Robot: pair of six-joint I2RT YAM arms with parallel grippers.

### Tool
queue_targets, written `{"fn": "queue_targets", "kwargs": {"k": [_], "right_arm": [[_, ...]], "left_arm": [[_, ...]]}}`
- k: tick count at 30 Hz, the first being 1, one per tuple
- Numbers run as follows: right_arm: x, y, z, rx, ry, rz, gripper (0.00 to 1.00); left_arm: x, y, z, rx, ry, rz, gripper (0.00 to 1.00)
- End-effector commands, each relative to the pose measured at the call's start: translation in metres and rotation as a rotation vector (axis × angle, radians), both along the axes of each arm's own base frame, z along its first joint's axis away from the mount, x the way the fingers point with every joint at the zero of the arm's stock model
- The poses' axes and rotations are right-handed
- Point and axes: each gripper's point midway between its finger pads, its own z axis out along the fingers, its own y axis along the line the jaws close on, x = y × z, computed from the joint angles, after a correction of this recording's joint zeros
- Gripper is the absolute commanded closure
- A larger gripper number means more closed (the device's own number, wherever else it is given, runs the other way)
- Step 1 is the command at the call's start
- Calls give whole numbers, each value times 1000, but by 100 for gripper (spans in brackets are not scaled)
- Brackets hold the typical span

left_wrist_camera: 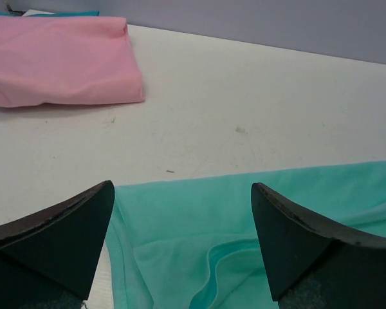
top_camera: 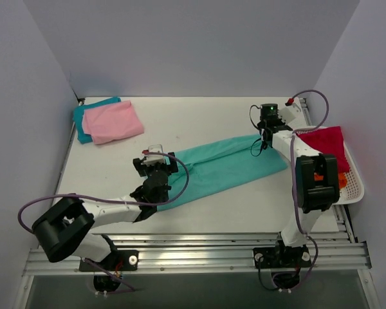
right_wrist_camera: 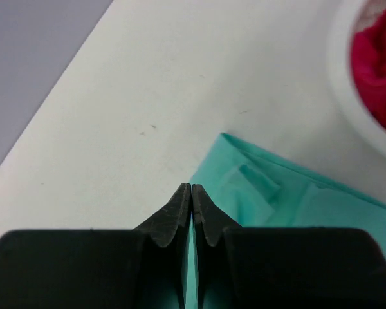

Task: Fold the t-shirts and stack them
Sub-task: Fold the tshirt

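Note:
A mint green t-shirt (top_camera: 225,167) lies stretched in a long band across the table (top_camera: 199,122). My left gripper (top_camera: 157,166) is open over its left end, with the fingers (left_wrist_camera: 64,232) either side of the cloth (left_wrist_camera: 174,212) and nothing held. My right gripper (top_camera: 262,140) is shut on the shirt's right edge (right_wrist_camera: 276,199), low over the table. A folded pale pink t-shirt (top_camera: 116,121) lies on a folded teal blue one (top_camera: 82,116) at the back left. A crimson t-shirt (top_camera: 327,143) is in the basket, with a bit of orange cloth (top_camera: 343,182) beside it.
A white basket (top_camera: 354,187) stands at the table's right edge and holds the crimson cloth (right_wrist_camera: 376,64); its rim (right_wrist_camera: 347,103) is close to my right gripper (right_wrist_camera: 191,187). The pink stack (left_wrist_camera: 58,61) lies ahead of my left gripper (left_wrist_camera: 182,193). Grey walls enclose the table.

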Motion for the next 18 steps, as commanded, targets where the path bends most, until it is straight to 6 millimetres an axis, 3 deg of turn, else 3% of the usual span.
{"fn": "queue_targets", "kwargs": {"k": [1,2,3,5,6,11,16,18], "right_arm": [[29,17,-9,-5,1,56,100],[39,21,-5,-3,-10,62,100],[43,22,-21,-11,22,67,100],[56,27,-22,-11,21,82,100],[58,29,-35,-13,48,87,100],[62,34,-56,-2,88,99,100],[36,28,-69,-4,137,86,100],[27,26,-59,-6,127,79,100]], "left_arm": [[36,-14,24,-65,-46,-34,0],[47,-14,21,-84,-36,-55,6],[53,-13,21,-95,-34,-62,9],[69,-8,21,-118,-24,-67,19],[73,-7,20,-121,-22,-67,23],[92,-8,8,-111,6,-87,57],[98,-13,-4,-132,27,-114,61],[99,-13,-6,-142,29,-118,62]]}}
